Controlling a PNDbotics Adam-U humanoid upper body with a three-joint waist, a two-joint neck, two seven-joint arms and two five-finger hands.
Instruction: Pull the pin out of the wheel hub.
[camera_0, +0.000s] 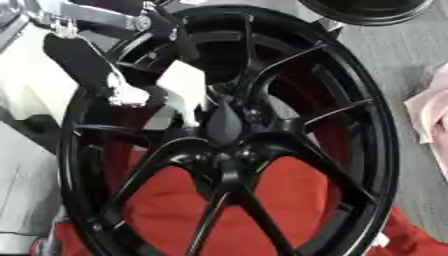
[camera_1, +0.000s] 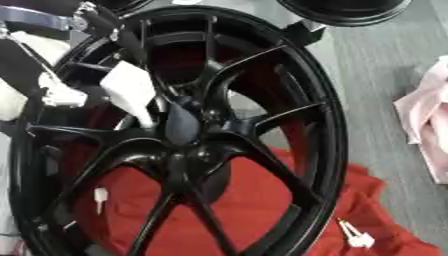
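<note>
Left eye view shows the black wheel (camera_0: 229, 150) filling the middle, flat on a red cloth (camera_0: 289, 200). My left hand (camera_0: 179, 97) reaches over its upper left side; I cannot tell whether its fingers grip anything. A pink cloth (camera_1: 424, 125) lies right.

You have no text, label, brand, number or sign to read here. The white tag (camera_1: 129, 92) at upper left of the frame, against the wheel (camera_1: 302, 115), shows you a blank face.
</note>
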